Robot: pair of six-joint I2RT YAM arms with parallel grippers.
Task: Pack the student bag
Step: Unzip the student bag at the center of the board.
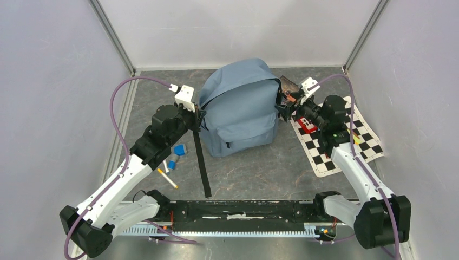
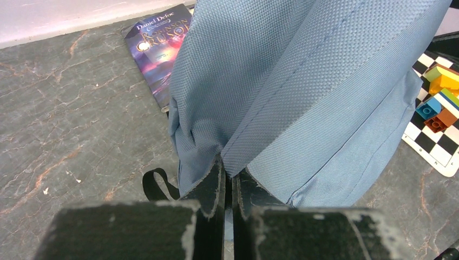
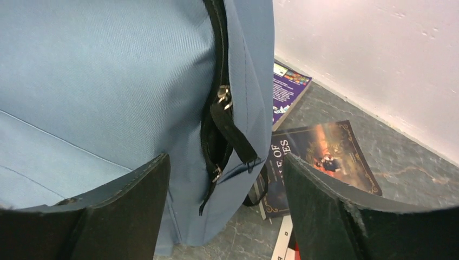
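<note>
The student bag (image 1: 241, 108) is standing upright at the far middle of the counter (image 1: 260, 173), between the two hands. The left hand (image 2: 230, 168) is sitting at the bag's left side, its fingers pinching a fold of the grey-blue fabric tightly. The right hand (image 3: 224, 162) is hovering just beside the bag's right side with its fingers spread wide, gripping nothing. The bag's black zipper (image 3: 222, 97) is showing in the gap between them. A book (image 3: 319, 151) is lying on the counter just beyond that side.
</note>
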